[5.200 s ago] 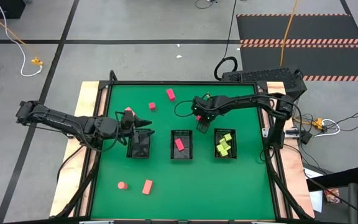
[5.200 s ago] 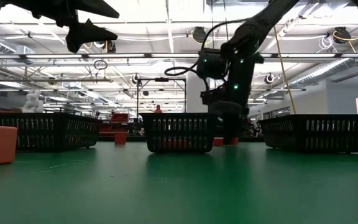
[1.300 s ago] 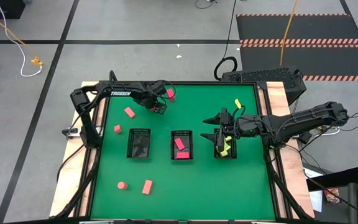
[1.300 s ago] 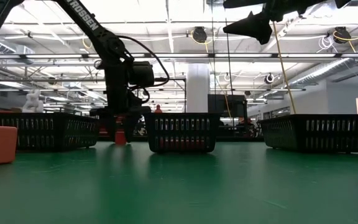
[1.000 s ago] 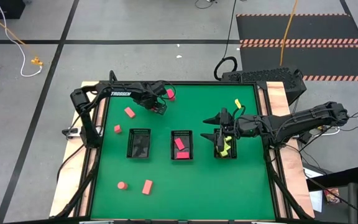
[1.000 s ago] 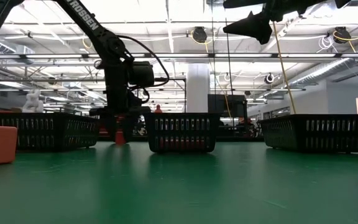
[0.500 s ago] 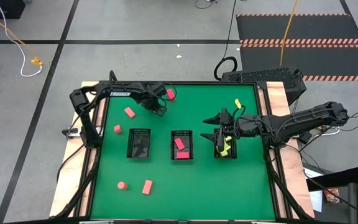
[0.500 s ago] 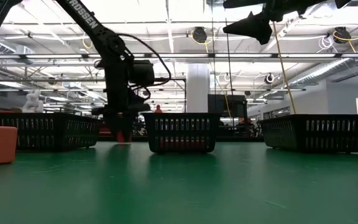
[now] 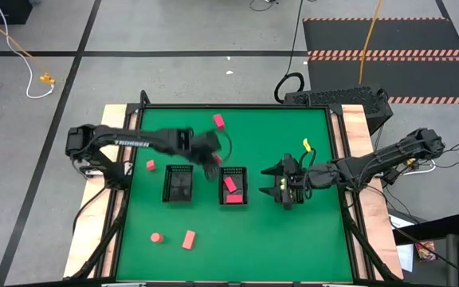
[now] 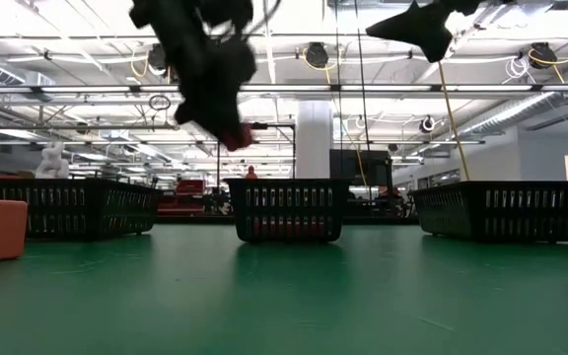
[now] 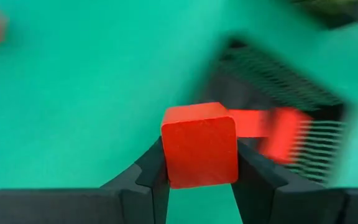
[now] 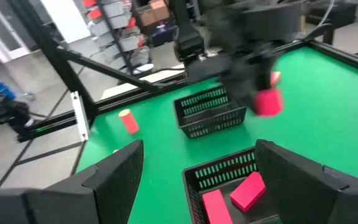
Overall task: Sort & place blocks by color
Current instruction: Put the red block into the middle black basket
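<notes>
Two-fingered and clamped tight, carrying a red cube (image 11: pixel 199 145) in the left gripper (image 11: pixel 199 163), pads pressing its opposite sides. Hanging clear above the green table (image 9: pixel 253 239), just beside a corner of the middle basket (image 9: pixel 222 185), on the side toward the left basket (image 9: pixel 178 185) (cube well off the surface in the low view). Already holding two pink-red blocks (image 9: pixel 229 184) in that middle basket.

Spreading wide open with nothing between the fingers (image 12: pixel 114 171), and hovering high over the table's right part with the right gripper (image 9: pixel 281 185), close beside the middle basket. Looking past those fingers toward the left gripper and its cube.

Leaving the other pieces loose on the green:
- lying near the far edge, one red block (image 9: pixel 218 121);
- sitting near the left edge, a small red cube (image 9: pixel 150 165);
- resting well apart toward the near left, a red cylinder (image 9: pixel 156 237) with a red bar (image 9: pixel 188 238) just beside it.
</notes>
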Robot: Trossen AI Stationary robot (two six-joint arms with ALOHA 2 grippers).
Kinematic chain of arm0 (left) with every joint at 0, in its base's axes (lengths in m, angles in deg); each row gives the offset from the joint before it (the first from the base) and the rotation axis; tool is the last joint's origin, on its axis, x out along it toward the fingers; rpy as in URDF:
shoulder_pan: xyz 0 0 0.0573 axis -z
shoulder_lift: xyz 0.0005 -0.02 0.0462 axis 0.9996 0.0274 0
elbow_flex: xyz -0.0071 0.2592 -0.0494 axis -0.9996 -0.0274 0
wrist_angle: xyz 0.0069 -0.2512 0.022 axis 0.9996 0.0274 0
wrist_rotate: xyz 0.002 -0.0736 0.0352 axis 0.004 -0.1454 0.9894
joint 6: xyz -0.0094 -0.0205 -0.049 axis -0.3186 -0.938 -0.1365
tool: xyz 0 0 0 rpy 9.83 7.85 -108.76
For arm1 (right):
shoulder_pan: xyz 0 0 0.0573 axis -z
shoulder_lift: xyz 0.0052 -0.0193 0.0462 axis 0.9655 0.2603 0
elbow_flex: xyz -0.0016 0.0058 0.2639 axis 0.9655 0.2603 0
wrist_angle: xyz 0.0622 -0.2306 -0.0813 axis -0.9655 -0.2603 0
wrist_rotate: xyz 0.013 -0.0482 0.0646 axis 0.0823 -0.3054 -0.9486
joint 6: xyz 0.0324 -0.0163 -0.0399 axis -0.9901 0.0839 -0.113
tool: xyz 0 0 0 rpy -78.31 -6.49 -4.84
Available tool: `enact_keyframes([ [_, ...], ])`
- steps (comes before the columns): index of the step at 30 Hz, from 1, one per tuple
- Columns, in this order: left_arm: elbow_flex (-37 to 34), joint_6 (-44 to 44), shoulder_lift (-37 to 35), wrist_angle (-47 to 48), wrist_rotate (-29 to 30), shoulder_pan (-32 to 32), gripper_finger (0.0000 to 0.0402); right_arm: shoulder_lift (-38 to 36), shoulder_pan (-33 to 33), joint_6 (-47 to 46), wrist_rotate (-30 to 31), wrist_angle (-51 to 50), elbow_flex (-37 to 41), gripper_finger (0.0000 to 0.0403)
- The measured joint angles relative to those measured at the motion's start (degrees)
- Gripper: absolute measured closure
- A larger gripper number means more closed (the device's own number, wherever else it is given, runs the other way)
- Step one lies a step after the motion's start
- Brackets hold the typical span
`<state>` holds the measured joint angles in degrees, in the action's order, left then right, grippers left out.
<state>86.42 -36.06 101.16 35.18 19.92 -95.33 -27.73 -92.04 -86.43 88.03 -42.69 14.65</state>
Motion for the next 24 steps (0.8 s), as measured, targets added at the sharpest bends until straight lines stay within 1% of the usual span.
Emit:
enact_keyframes([
  [2, 0.0, -0.9, 0.1, -4.3, 1.2, 4.7, 0.0271, 0.9, -0.5, -0.9, 1.6, 0.3, 0.0, 0.0103],
  [5, 0.0, -2.2, 1.4, -6.9, 5.5, 9.4, 0.0271, 1.6, -0.6, -2.8, 1.9, 0.5, 0.0, 0.0103],
  [7, 0.0, -2.8, 2.8, -6.9, 7.3, 10.6, 0.0271, 1.6, -0.5, -4.0, 2.0, 0.7, 0.0, 0.0103],
  [9, 0.0, -3.2, 4.5, -8.1, 7.8, 11.0, 0.0267, 1.5, -0.6, -4.6, 2.0, 1.0, 0.0, 0.0103],
  [11, 0.0, -2.9, 5.4, -9.0, 7.8, 11.0, 0.0243, 1.6, -0.7, -4.8, 2.0, 1.5, 0.0, 0.0103],
  [15, 0.0, -1.1, 6.6, -9.3, 7.8, 9.4, 0.0166, 1.9, -0.8, -3.9, 2.0, 3.1, 0.0, 0.0103],
  [18, 0.0, -0.5, 6.2, -9.5, 7.7, 6.8, 0.0118, 2.6, -0.7, -2.0, 2.0, 3.6, 0.0, 0.0103],
  [21, 0.1, 0.8, 4.3, -7.9, 6.1, 2.9, 0.0084, 3.4, -0.5, -0.4, 2.0, 4.6, 0.0, 0.0103],
  [24, 2.7, 1.7, 2.5, -5.1, 6.5, -3.0, 0.0066, 4.3, 0.6, 1.4, 2.0, 5.3, 0.0, 0.0103],
])
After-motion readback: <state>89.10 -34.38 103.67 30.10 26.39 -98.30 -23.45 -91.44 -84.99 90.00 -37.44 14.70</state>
